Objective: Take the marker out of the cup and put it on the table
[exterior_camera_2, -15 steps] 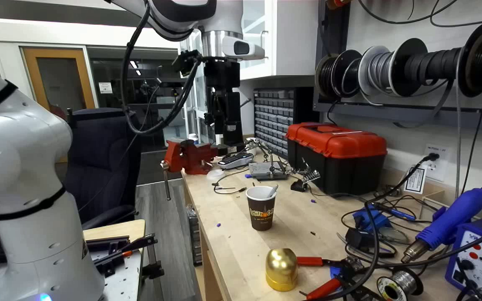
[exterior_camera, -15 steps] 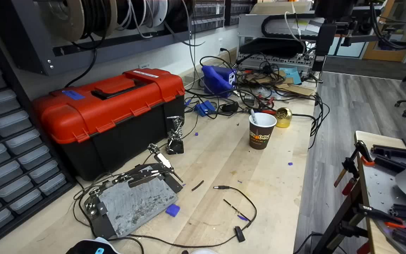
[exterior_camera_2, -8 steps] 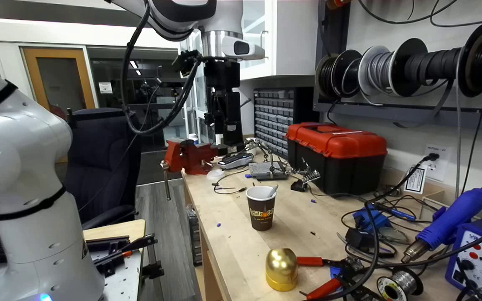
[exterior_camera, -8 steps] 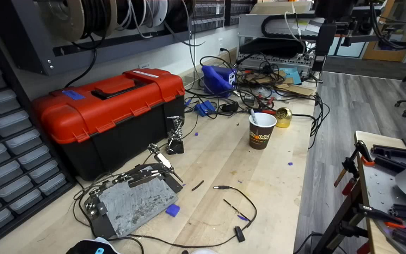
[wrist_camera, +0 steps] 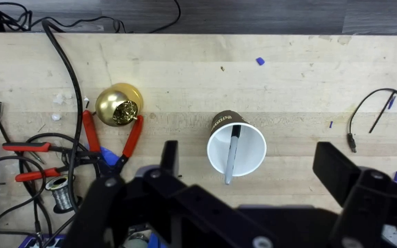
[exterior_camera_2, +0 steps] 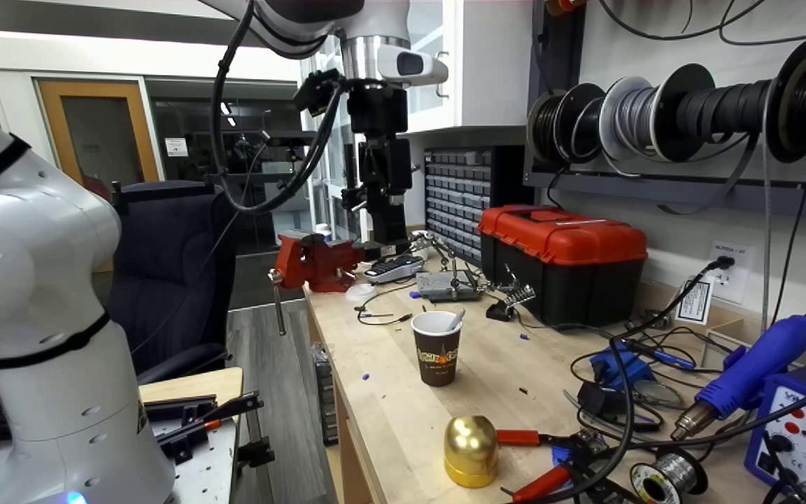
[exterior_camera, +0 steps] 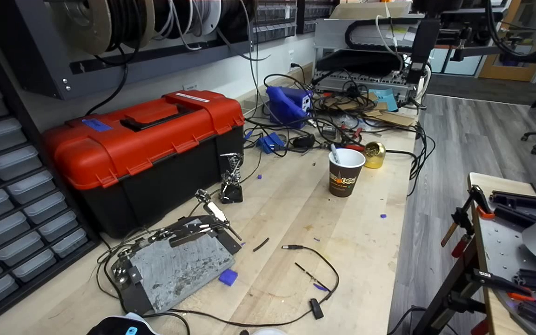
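Observation:
The marker (wrist_camera: 232, 155) is slim and grey with a black end. It leans inside the cup (wrist_camera: 224, 120), black end down, grey end sticking past the rim. The cup is dark brown with a white inside and stands upright on the pale wood table (exterior_camera: 291, 204). In both exterior views the cup (exterior_camera: 342, 181) (exterior_camera_2: 438, 357) shows with the marker tip (exterior_camera: 334, 152) (exterior_camera_2: 456, 320) above its rim. My gripper (wrist_camera: 248, 151) is open and empty. It hangs well above the table; in the wrist view the cup appears between the fingers, far below them.
A gold ball-shaped holder (exterior_camera_2: 471, 451) and red-handled pliers (wrist_camera: 93, 132) lie near the cup. Black cables and a solder spool (wrist_camera: 61, 193) are beyond them. A red toolbox (exterior_camera: 156, 153) stands along the wall. A red vise (exterior_camera_2: 319, 262) sits at the table's end.
The arm and gripper have shifted slightly, upward and to the right in one exterior view, upward and to the left in another. The cup and marker have not moved.

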